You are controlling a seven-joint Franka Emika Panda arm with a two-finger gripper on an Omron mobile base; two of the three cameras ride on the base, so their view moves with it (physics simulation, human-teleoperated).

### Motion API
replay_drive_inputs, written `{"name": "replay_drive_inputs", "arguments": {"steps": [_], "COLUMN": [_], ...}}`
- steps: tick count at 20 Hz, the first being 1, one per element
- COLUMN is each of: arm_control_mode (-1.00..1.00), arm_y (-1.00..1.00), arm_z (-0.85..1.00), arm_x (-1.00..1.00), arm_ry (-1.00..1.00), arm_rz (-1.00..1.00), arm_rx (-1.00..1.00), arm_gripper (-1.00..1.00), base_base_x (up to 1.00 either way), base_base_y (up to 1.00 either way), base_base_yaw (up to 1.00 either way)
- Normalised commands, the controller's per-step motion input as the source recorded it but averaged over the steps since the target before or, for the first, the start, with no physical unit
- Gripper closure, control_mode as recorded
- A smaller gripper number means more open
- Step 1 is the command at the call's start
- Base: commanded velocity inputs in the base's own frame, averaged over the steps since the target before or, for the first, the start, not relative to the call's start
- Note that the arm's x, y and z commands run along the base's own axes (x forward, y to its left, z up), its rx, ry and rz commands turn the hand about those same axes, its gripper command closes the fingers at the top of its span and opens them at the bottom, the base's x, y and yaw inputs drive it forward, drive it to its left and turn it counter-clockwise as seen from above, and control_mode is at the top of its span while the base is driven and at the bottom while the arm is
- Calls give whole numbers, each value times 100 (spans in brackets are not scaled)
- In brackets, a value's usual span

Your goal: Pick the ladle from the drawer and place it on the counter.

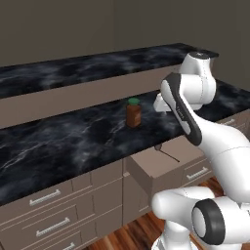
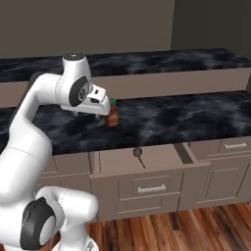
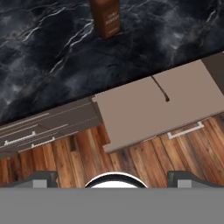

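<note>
The drawer [image 2: 157, 158] stands pulled out below the black marble counter [image 2: 196, 120]. On its floor lies the ladle [image 2: 140, 158], a thin dark utensil with its small round bowl toward the counter; it is also in the left base view as the ladle [image 1: 166, 153] in the drawer [image 1: 151, 168], and in the hand view as the ladle [image 3: 160, 89] in the drawer [image 3: 131, 118]. My gripper [image 3: 113, 178] hangs high above the counter's front edge and looks down on the drawer, well clear of the ladle. Its fingertips [image 3: 43, 178] stand wide apart, open and empty.
A brown jar with a green lid [image 1: 133, 113] stands on the counter [image 1: 58, 141] just behind the drawer, beyond my hand [image 2: 99, 104]. A raised marble ledge [image 1: 73, 68] runs along the back. Shut drawer fronts [image 1: 46, 215] flank the drawer above a wooden floor [image 2: 196, 225].
</note>
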Motion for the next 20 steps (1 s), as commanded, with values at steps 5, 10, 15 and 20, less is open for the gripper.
{"name": "replay_drive_inputs", "arguments": {"steps": [5,10,15,20], "arm_control_mode": [-100,-100,-100,-100], "arm_y": [-2,-50,-57,-52], "arm_z": [-1,-33,-42,-66], "arm_x": [3,-5,-1,2], "arm_ry": [0,4,4,3], "arm_rz": [0,-2,-1,0], "arm_rx": [0,8,13,6], "arm_gripper": [-100,-100,-100,-100], "base_base_x": [0,0,0,0], "base_base_y": [0,0,0,0], "base_base_yaw": [0,0,0,0]}}
